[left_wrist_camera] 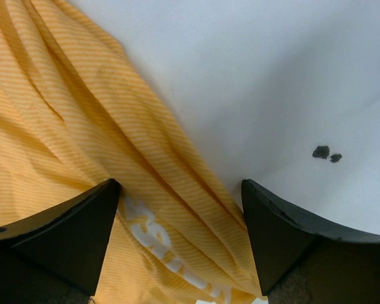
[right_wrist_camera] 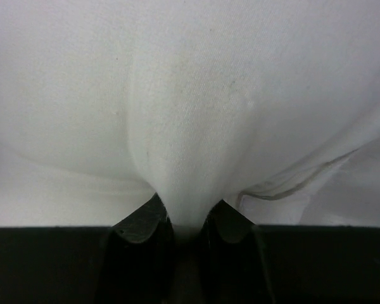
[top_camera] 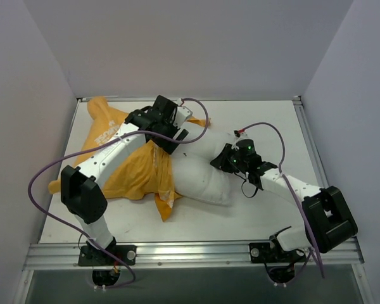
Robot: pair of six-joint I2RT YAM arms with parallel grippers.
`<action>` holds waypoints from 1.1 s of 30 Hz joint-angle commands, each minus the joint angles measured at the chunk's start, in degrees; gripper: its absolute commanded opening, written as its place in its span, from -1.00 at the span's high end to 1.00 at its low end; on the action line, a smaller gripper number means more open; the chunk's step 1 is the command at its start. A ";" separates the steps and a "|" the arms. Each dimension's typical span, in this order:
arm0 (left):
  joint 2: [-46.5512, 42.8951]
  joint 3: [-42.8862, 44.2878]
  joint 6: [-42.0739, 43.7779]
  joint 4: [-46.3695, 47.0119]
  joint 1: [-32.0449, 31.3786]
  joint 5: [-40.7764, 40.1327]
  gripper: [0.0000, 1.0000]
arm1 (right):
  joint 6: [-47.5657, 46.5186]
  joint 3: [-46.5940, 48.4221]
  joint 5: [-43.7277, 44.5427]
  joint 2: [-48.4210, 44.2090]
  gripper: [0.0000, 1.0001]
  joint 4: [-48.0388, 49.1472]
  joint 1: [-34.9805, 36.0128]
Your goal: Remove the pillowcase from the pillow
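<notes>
The orange-yellow pillowcase [top_camera: 130,168] lies bunched over the left end of the white pillow [top_camera: 206,180], whose right part is bare. My left gripper [top_camera: 172,134] hovers over the case's upper edge. In the left wrist view it [left_wrist_camera: 177,218] is open, with folds of the pillowcase [left_wrist_camera: 82,126] and a white print between its fingers [left_wrist_camera: 69,234]. My right gripper [top_camera: 231,158] is at the pillow's right end. In the right wrist view it [right_wrist_camera: 187,218] is shut on a pinched ridge of the pillow [right_wrist_camera: 190,126].
The white table [top_camera: 272,120] is boxed in by pale walls at the back and both sides. A metal rail [top_camera: 190,253] runs along the near edge. Purple cables [top_camera: 44,171] loop beside each arm. Small dark specks [left_wrist_camera: 323,152] mark the white surface near the left gripper.
</notes>
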 commanded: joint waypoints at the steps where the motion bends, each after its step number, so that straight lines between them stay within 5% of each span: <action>1: -4.20 -1.15 0.97 -3.08 0.31 -2.94 -0.73 | -1.10 1.29 3.09 -2.28 1.00 -7.35 0.74; 6: -6.22 -2.83 1.32 -3.00 0.31 -2.41 -0.56 | -1.19 1.73 3.09 -3.26 1.00 -7.79 0.65; 10: -5.34 -4.85 2.28 -1.77 0.75 -4.34 0.23 | -1.19 1.73 3.80 -4.57 1.00 -8.05 0.04; 12: -5.08 -6.78 3.60 -1.15 2.32 -5.75 0.93 | -1.45 0.85 2.93 -6.93 1.00 -8.49 -3.29; 18: -8.59 -14.76 10.71 5.77 10.32 -11.80 0.95 | -6.28 2.51 -1.29 -14.67 1.00 -15.16 -21.20; 28: -11.93 -11.01 17.56 6.85 18.76 -13.31 0.95 | -12.00 7.35 -6.39 -16.44 1.00 -22.19 -32.73; 33: -11.93 -10.39 19.33 8.09 21.77 -5.89 0.95 | -9.90 6.92 -10.96 -15.57 1.00 -20.98 -30.57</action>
